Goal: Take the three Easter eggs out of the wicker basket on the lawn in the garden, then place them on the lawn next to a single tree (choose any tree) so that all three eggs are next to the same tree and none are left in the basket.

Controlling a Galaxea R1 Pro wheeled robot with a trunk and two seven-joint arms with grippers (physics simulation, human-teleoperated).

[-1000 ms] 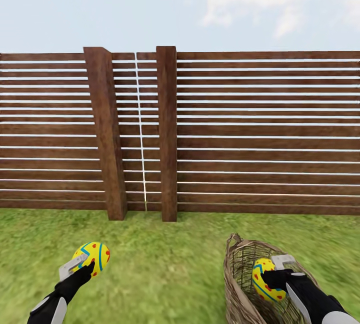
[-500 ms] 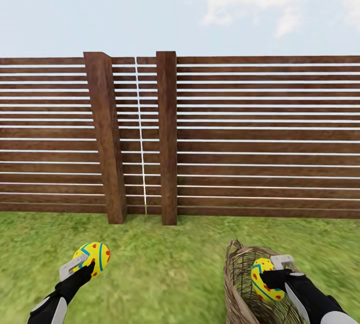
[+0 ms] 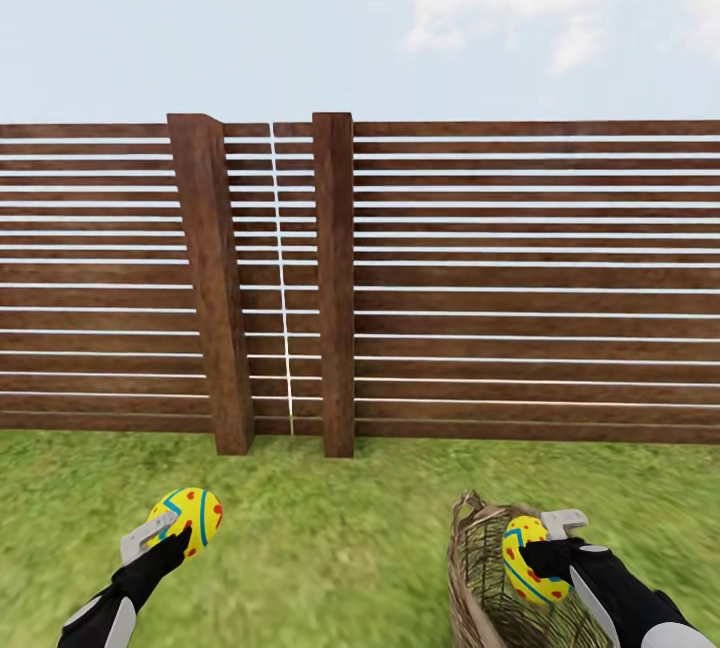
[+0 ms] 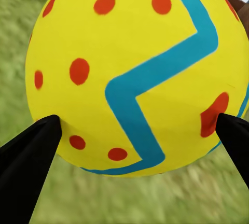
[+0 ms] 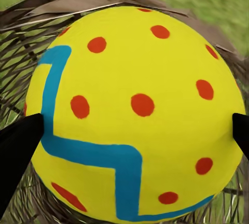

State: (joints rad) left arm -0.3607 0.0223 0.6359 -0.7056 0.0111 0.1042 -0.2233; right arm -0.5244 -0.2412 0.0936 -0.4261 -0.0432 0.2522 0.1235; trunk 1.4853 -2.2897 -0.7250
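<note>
My left gripper [image 3: 172,533] is shut on a yellow Easter egg [image 3: 187,520] with blue zigzag and red dots, held above the lawn [image 3: 330,538] at lower left. The left wrist view shows that egg [image 4: 135,73] large between the two black fingertips [image 4: 28,154]. At lower right my right gripper [image 3: 545,550] is shut on a second egg [image 3: 530,558], which hangs just over the mouth of the tan wicker basket [image 3: 478,568]. Close up, this egg [image 5: 135,115] has the basket's weave [image 5: 31,42] behind it. The basket's inside is partly hidden. No tree is in view.
A brown horizontal-slat wooden fence [image 3: 520,278] with two thick posts [image 3: 335,278] crosses the whole head view a short way ahead. Green grass runs from the fence to the robot, with open ground between the two arms.
The head view has shifted: fence and basket sit lower in the picture than a second ago. Both grippers keep their eggs in the same pose.
</note>
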